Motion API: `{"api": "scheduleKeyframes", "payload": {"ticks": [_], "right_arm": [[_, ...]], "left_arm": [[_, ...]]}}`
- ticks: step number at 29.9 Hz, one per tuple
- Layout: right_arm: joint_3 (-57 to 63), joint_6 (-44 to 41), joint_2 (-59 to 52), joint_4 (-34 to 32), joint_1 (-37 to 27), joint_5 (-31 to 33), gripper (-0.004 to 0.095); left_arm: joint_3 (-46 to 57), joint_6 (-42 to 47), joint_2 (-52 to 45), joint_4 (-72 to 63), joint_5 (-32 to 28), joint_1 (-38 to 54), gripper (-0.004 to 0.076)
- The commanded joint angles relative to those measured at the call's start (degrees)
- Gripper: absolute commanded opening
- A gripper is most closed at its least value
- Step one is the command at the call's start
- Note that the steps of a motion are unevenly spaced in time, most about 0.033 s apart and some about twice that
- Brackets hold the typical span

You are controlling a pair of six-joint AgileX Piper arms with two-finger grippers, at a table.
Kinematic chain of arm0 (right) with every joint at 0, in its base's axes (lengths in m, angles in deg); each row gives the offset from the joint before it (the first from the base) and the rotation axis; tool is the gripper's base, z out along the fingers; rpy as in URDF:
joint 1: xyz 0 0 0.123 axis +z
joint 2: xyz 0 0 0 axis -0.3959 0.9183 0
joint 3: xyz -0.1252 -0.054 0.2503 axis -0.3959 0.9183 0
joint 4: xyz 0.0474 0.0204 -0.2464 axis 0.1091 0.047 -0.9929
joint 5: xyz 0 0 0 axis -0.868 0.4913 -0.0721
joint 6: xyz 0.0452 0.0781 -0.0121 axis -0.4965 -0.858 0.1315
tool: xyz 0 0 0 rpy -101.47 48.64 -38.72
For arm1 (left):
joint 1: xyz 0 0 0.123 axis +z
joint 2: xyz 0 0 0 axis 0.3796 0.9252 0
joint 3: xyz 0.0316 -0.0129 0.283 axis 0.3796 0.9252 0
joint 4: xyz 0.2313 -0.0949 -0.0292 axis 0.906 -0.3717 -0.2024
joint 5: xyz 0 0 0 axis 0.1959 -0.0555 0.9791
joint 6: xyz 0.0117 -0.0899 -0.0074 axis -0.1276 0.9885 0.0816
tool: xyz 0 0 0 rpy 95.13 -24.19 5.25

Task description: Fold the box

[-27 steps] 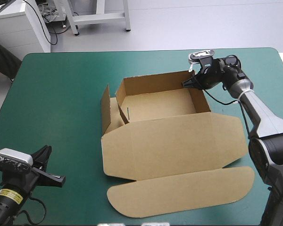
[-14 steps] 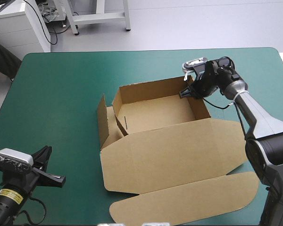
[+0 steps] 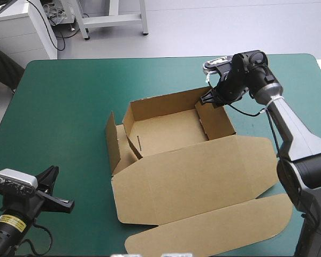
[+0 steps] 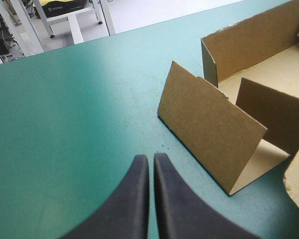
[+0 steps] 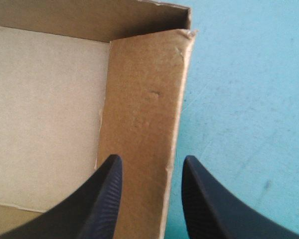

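Two grippers, two very different postures here. My right gripper (image 3: 207, 98) is out at the far right corner of the brown box (image 3: 187, 171), pointing down at it. Its black fingers are spread: one hangs over the inside of the tray, the other over the teal-green cover outside. The right wall (image 5: 144, 99) runs up between them. That wall tips outward, away from the tray floor, and its far end meets the back wall (image 5: 89, 17) at the corner. A strip of cover shows between the wall and my outer finger. Whether the inner finger touches the board, I cannot tell.

The box itself sits around the middle of the counter (image 3: 69, 107), a little to the right. Its tray is on the far side with the walls raised. The lid (image 3: 203, 160) lies flat toward the near edge, and a long rounded tuck flap (image 3: 214, 227) lies flat beyond it, nearest me.

My left gripper (image 4: 151, 159) is down by the near left corner, well apart from the box, fingers pressed together into one pointed arch over bare cover. Ahead of it a loose side flap (image 4: 209, 119) stands upright off the tray's left side, with a shorter inner wall (image 4: 269, 117) behind it.
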Motion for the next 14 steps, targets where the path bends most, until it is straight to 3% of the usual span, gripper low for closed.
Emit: {"api": "scheduleKeyframes", "payload": {"ticks": [1, 14], "right_arm": [[-2.1, 0.1, -6.5, -0.4, 0.0, 1.2, 0.0369], [-0.6, 2.6, -4.9, -0.7, 0.0, 1.2, 0.0446]], "left_arm": [[-1.4, -0.1, 0.3, 0.2, -3.9, 0.0, 0.0012], [-1.4, -0.1, 0.3, -0.1, -3.5, 0.0, 0.0045]]}}
